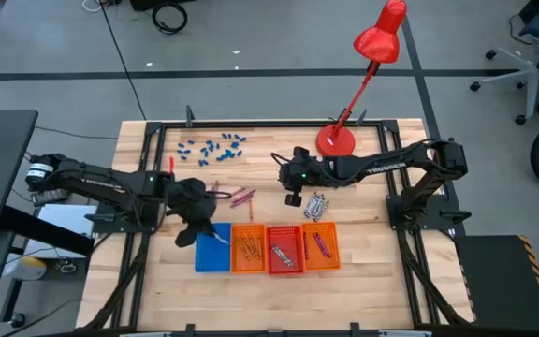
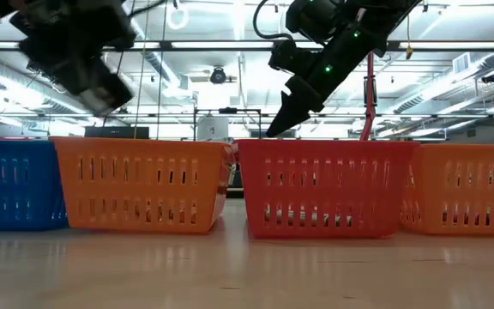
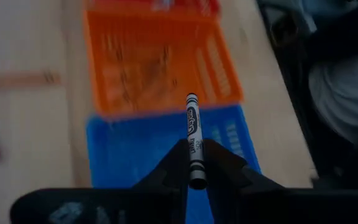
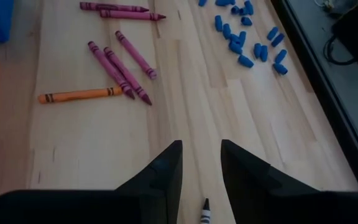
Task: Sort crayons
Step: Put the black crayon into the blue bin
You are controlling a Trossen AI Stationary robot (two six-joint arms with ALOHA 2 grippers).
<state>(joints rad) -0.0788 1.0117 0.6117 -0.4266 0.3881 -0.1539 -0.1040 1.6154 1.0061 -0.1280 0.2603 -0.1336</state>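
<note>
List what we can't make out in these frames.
- Blue tray contents: low view, hidden by its wall; high view, partly covered by the left gripper.
- Left gripper's crayon, underside: left wrist view, turned away from the camera.
- Crayon by the right gripper: right wrist view, cut off by the picture's edge.

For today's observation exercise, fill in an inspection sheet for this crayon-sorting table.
Surface: wooden table.
Job's things: loose magenta crayons, one orange crayon; blue tray, orange tray, red tray, second orange tray.
Clutter: stubby blue bits; red desk lamp.
Grippers: left pincer shut on a grey crayon over the blue tray; right pincer open, empty.
Cables: black cable on the floor.
Surroundings: office chair.
</note>
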